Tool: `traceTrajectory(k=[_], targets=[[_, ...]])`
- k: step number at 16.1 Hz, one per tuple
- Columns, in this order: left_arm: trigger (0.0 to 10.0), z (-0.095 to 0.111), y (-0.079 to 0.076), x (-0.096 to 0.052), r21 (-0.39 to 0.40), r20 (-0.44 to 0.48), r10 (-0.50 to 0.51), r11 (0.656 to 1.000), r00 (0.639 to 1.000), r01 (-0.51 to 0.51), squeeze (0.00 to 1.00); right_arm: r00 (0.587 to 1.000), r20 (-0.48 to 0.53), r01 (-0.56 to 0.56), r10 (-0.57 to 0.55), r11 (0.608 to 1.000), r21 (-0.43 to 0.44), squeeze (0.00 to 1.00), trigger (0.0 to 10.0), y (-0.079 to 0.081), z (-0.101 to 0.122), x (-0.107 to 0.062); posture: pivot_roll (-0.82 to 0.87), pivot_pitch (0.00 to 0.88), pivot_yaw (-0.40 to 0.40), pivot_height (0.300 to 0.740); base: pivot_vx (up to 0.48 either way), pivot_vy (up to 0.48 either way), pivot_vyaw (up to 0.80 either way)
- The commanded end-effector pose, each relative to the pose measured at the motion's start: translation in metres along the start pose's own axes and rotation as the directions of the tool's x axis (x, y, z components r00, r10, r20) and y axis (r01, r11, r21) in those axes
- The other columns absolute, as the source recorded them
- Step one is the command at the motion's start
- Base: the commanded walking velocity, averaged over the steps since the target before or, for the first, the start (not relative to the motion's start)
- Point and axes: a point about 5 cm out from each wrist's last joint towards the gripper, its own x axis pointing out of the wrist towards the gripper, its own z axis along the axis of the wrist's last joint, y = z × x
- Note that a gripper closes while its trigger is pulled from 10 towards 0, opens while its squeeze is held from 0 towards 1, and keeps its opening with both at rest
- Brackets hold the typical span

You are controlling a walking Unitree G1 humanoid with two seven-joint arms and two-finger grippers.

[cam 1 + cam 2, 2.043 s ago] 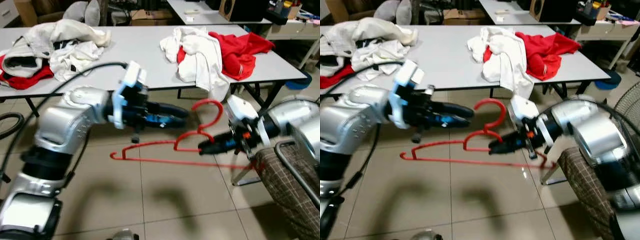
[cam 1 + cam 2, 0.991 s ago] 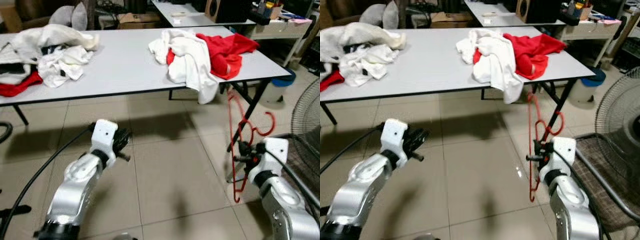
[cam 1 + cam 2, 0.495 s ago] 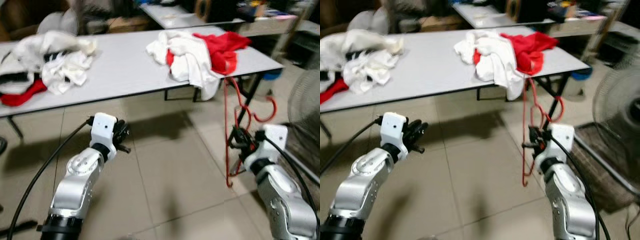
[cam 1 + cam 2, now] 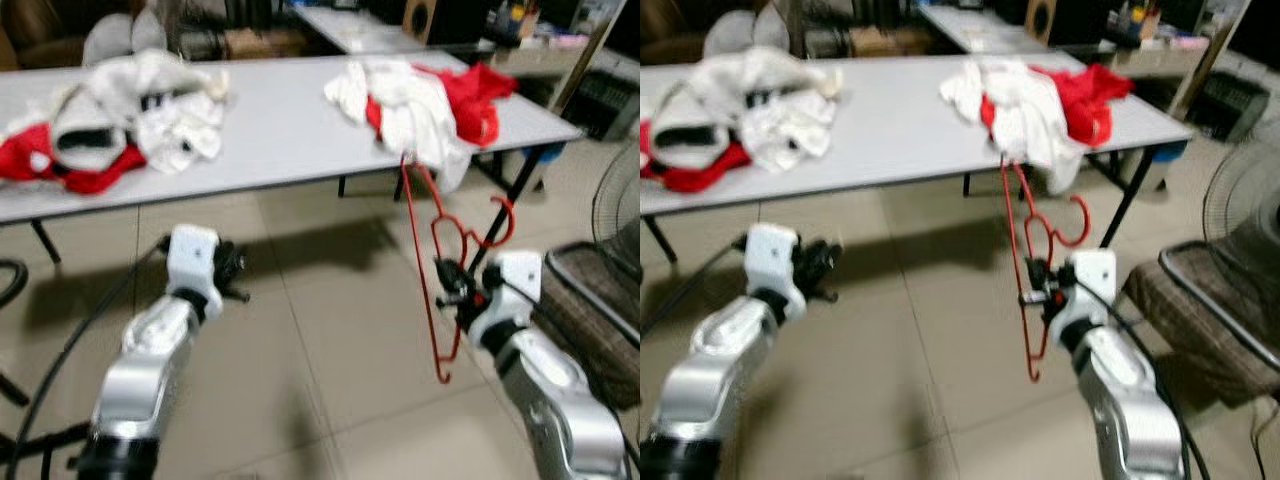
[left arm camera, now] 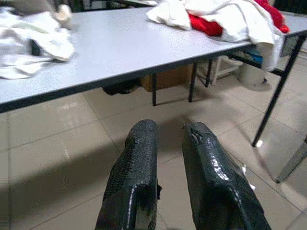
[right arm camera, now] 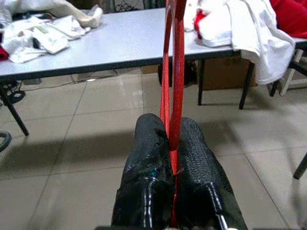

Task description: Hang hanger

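Observation:
A red wire hanger (image 4: 432,262) stands on end in front of me, its hook (image 4: 500,225) curling out to the right and its lower corner above the floor tiles. My right gripper (image 4: 450,284) is shut on its wire about halfway up. In the right wrist view the red hanger (image 6: 175,57) runs up from between the two black fingers (image 6: 196,143). My left gripper (image 4: 236,274) is held out low on the left, far from the hanger. In the left wrist view its fingers (image 5: 139,143) sit close together with nothing between them.
A long grey table (image 4: 280,130) crosses the view ahead, with a white and red clothes pile (image 4: 425,100) at its right end and another clothes pile (image 4: 120,120) at its left. A fan (image 4: 618,205) and a checkered seat (image 4: 600,305) stand at right. Tiled floor lies between me and the table.
The hanger went from lying flat between both arms to standing on end in my right gripper. My left arm drew back. The camera has since panned, shifting the scene.

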Motion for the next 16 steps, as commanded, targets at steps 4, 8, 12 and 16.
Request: traceTrajectory(k=[4,8,12,16], targets=[[10.0,0.004,-0.003,0.004,-0.030,0.017,0.019,0.999,1.000,-0.018,0.00,0.999,0.042,0.010,-0.009,1.000,-0.013,0.00,10.0,-0.002,0.007,-0.005,-0.01,0.000,-0.026,0.740,0.151,0.000,0.00],[10.0,0.003,-0.003,0.004,-0.087,0.027,0.030,0.996,0.999,-0.028,0.27,0.999,0.039,0.017,-0.016,1.000,-0.017,0.00,10.0,-0.004,0.007,-0.003,-0.01,0.000,-0.036,0.740,0.438,0.000,0.00],[10.0,0.006,-0.003,0.005,-0.097,0.051,0.034,0.995,0.998,-0.029,0.38,1.000,0.019,-0.012,0.014,0.995,-0.096,0.00,10.0,-0.002,0.009,0.002,-0.01,0.000,-0.046,0.740,0.480,0.000,0.00],[10.0,0.007,-0.001,0.005,-0.110,0.067,0.069,0.992,0.995,-0.062,0.78,0.999,0.030,-0.037,0.041,0.989,-0.144,0.00,10.0,0.000,0.013,0.004,-0.01,0.000,-0.057,0.740,0.480,0.000,0.65]])
